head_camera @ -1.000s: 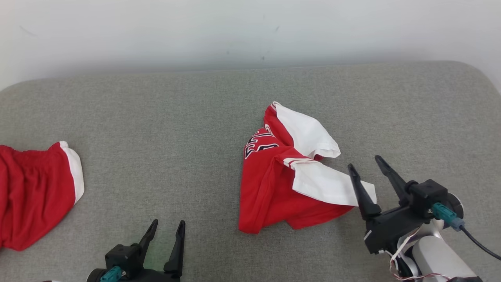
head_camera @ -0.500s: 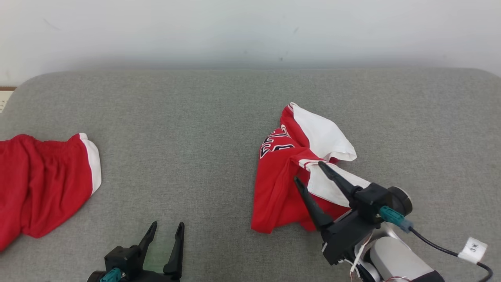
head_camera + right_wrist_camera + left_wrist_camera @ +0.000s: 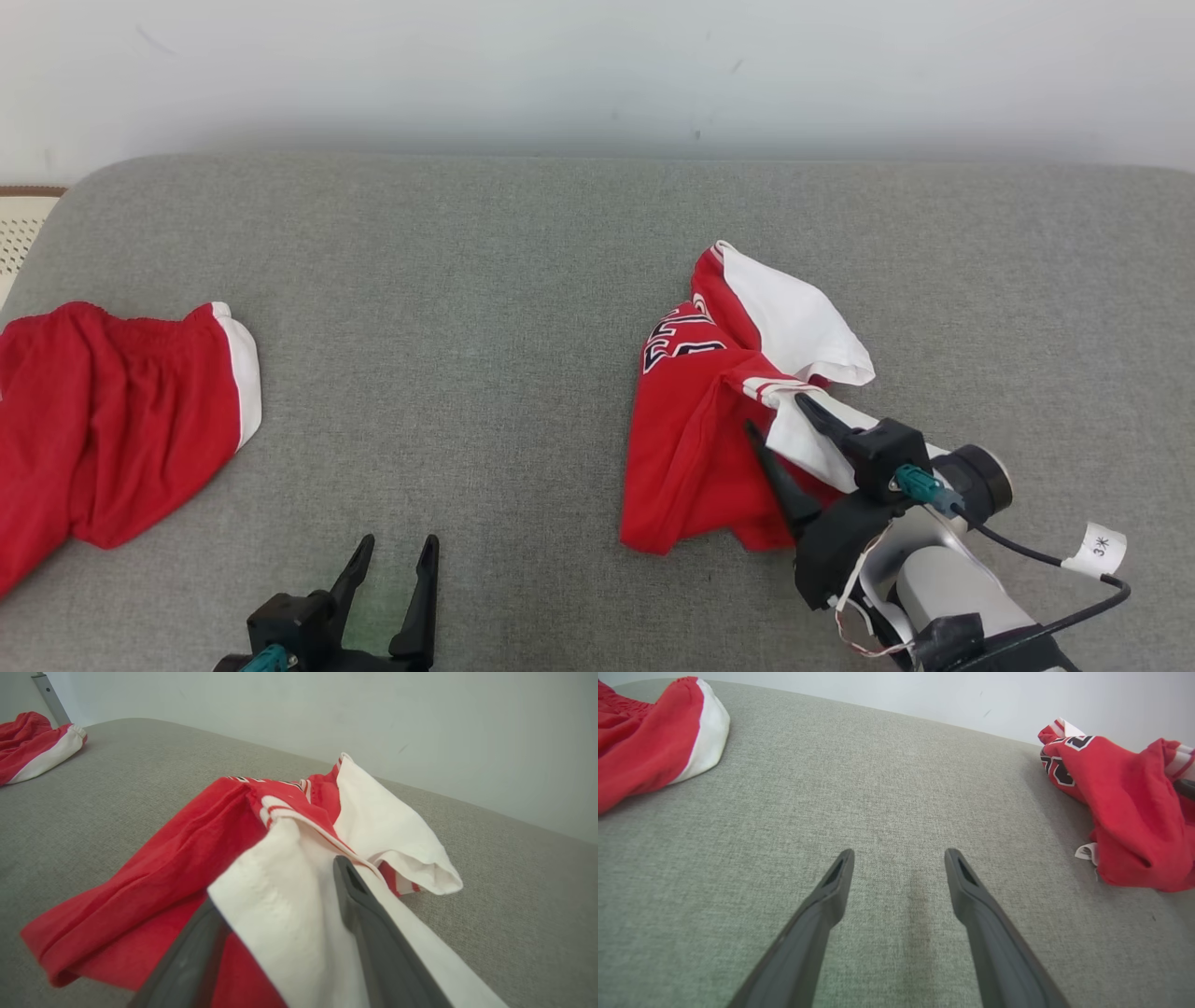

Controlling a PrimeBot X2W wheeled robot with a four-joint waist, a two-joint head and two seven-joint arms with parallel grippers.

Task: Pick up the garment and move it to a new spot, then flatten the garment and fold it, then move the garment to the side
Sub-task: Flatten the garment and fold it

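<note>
Right gripper [image 3: 775,411] sat with jaws apart astride the white sleeve [image 3: 280,896] of the garment [image 3: 691,448], nothing pinched. Recommended: close on both layers before lifting. Left gripper [image 3: 400,539] idle, spread.

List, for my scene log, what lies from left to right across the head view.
red shorts → left gripper → red and white jersey → white cable tag
</note>
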